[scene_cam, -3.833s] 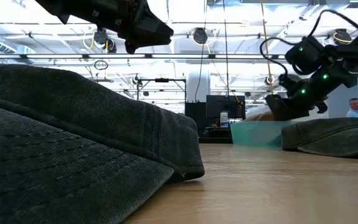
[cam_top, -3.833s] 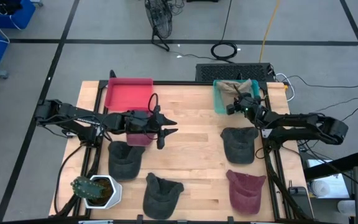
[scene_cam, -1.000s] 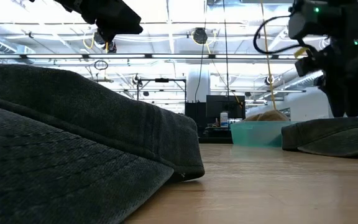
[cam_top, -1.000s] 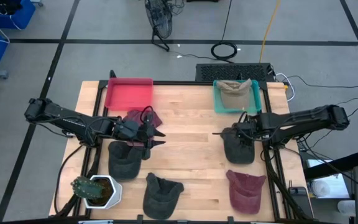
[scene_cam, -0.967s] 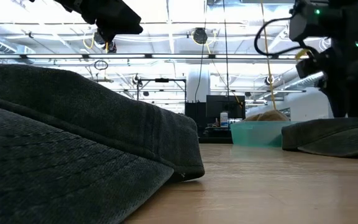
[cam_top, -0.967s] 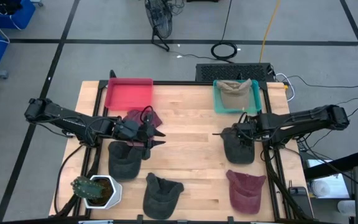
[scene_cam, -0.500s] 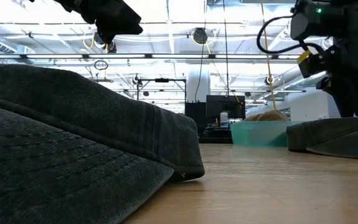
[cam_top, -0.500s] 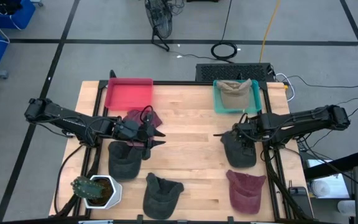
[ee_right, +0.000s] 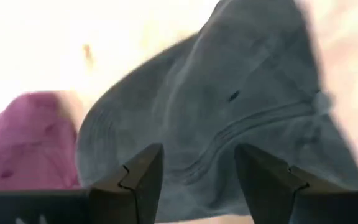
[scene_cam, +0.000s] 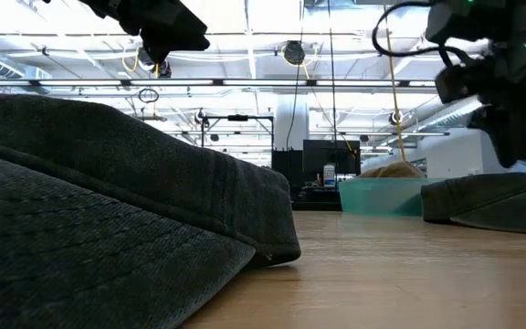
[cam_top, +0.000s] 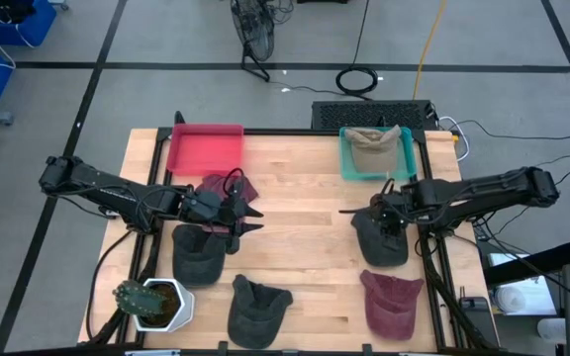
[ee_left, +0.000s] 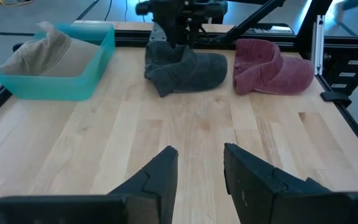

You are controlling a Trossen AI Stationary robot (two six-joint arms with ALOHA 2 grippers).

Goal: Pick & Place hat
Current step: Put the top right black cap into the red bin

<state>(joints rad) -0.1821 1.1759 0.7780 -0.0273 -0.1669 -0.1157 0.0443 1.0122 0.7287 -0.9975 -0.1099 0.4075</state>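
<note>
Right gripper (cam_top: 388, 220) poised directly above the dark grey cap (cam_top: 380, 237) that lies on the wooden table (cam_top: 305, 198) just in front of the teal bin (cam_top: 375, 152); the bin already holds a tan cap (cam_top: 371, 144). In the right wrist view the two fingers (ee_right: 138, 176) stand apart with the grey crown (ee_right: 241, 106) filling the gap beyond them, and nothing is pinched between them; the jaws are about half open, though whether they are closing cannot be told from the views. The step in hand appears to be the grasp of this cap. To do it well, the fingers should descend over a fold or seam of the crown rather than the flat brim, so that cloth bunches between the pads; soft fabric is likely to slip if only a thin layer is caught. The maroon cap (cam_top: 392, 302), lying on the far side of the grey cap from the bin, should be left undisturbed. The right arm reaches in from the table's right edge, its forearm running nearly level across the frame and the wrist turned downward over the cap. Left gripper (cam_top: 251, 218) waits well apart from the teal bin, across the table beside the red tray (cam_top: 205, 146), fingers (ee_left: 160, 174) partly spread and empty, pointing toward the grey cap; another maroon cap (cam_top: 234, 188) lies just beside its arm
</note>
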